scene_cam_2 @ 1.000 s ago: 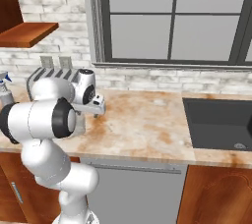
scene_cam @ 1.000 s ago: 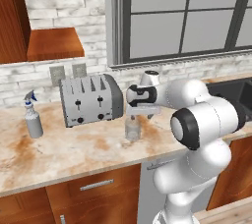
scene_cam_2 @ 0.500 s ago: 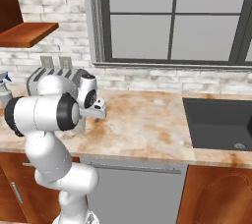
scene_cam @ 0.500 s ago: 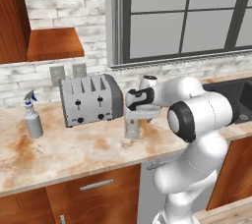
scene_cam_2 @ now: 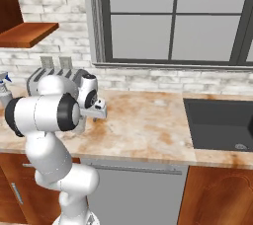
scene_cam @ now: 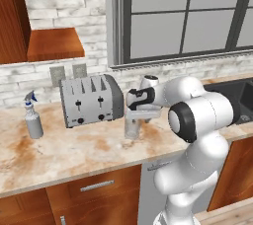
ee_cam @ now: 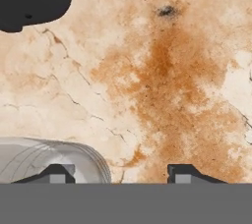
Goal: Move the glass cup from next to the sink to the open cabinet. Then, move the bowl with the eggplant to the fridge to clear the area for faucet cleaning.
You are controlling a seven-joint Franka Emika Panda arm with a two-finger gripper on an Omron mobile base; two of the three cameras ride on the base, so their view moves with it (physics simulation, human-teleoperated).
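One glass cup (scene_cam: 132, 127) is standing upright on the marbled counter (scene_cam: 74, 152), its long axis vertical and mouth facing up, just in front of the toaster's (scene_cam: 91, 99) right end. The gripper (ee_cam: 116, 173) is hanging directly over it, pointing straight down. In the hand view the two fingertips (ee_cam: 55, 174) are standing apart with bare stone between them; the cup's rim is curving around the left one, so the wall is sitting at that finger rather than centred in the gap. Whether either finger is touching glass cannot be told.

Open room — the counter is lying bare to the right of the cup as far as the sink (scene_cam_2: 217, 123), and bare forward to the counter's front edge. To the left the toaster is crowding close, with a spray bottle (scene_cam: 32, 120) well apart beyond it. The open cabinet (scene_cam: 47, 41) is hanging above and to the left, its wooden shelf edge facing out. Behind, a brick wall and a dark-framed window (scene_cam_2: 173, 17) are closing off the back.
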